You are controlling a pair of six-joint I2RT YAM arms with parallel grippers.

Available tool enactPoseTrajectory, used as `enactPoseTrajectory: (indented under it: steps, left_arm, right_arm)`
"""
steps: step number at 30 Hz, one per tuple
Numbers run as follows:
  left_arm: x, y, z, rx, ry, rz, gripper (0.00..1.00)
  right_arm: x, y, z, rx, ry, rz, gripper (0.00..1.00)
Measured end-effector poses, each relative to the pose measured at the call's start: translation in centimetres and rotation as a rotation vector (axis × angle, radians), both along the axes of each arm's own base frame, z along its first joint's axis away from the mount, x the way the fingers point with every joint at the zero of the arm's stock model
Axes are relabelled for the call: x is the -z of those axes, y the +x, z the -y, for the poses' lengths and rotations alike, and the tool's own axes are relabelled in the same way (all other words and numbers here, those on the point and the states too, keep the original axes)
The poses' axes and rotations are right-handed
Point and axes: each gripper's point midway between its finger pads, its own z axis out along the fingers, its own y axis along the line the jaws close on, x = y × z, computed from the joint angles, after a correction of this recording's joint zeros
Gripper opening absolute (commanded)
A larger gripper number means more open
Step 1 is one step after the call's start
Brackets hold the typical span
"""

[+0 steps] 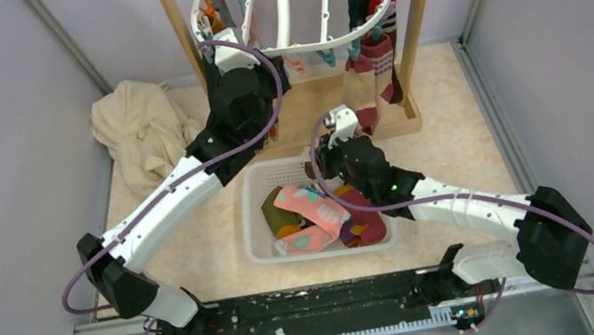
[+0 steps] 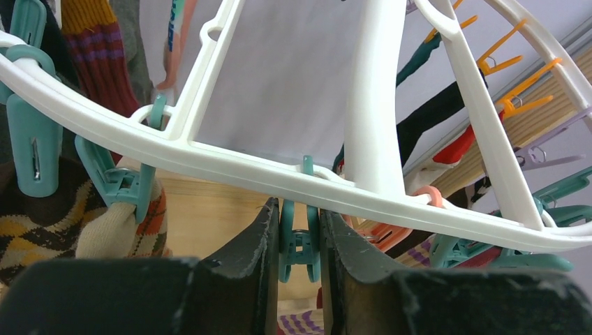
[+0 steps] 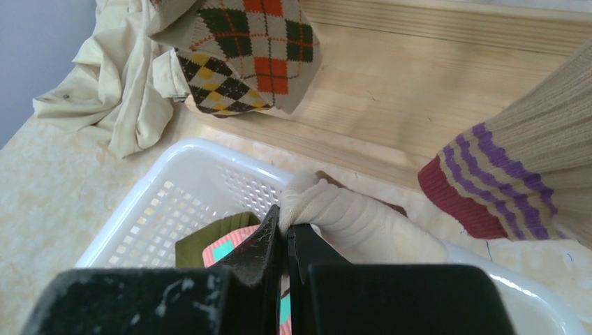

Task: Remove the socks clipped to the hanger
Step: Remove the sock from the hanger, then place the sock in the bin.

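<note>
The white hanger (image 1: 292,42) hangs at the back, its rim (image 2: 230,164) crossing the left wrist view. Socks still clipped include a striped one (image 1: 369,75) (image 3: 502,181) and an argyle one (image 3: 244,56) (image 2: 42,230). My left gripper (image 2: 300,216) reaches up under the rim, and its fingers press both sides of a teal clip (image 2: 300,248). My right gripper (image 3: 285,223) (image 1: 313,165) is shut on a cream sock (image 3: 349,223) over the far rim of the white basket (image 3: 174,202). Pink, green and dark red socks (image 1: 319,213) lie in the basket.
A wooden frame (image 1: 421,4) carries the hanger, its base board (image 3: 419,91) just behind the basket (image 1: 257,219). A crumpled beige cloth (image 1: 139,129) (image 3: 112,91) lies at the back left. Grey walls close in both sides.
</note>
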Motion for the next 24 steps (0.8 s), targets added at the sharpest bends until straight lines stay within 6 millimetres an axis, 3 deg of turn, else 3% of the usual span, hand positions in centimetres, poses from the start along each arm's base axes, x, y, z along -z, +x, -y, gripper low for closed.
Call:
enactPoseTrajectory:
  steps: [3, 9, 12, 16, 24]
  left_arm:
    - [0.0, 0.0, 0.2, 0.009, 0.000, 0.000, 0.11]
    - [0.7, -0.3, 0.7, 0.044, 0.009, -0.011, 0.51]
    - [2.3, -0.6, 0.7, 0.065, 0.034, -0.039, 0.59]
    - [5.3, -1.2, 0.9, 0.100, 0.086, -0.098, 0.68]
    - [7.7, -3.0, 1.0, 0.175, 0.128, -0.161, 0.71]
  right_arm:
    - [-0.3, -0.5, 0.3, -0.011, -0.004, -0.006, 0.00]
    - [-3.0, -3.0, 1.0, -0.090, 0.036, 0.010, 0.00]
    - [-4.1, -4.6, 1.2, -0.148, 0.056, 0.013, 0.00]
    - [-4.2, -6.5, 0.9, -0.236, 0.056, -0.011, 0.00]
    - [-2.7, -9.2, -0.3, -0.395, 0.036, -0.089, 0.00]
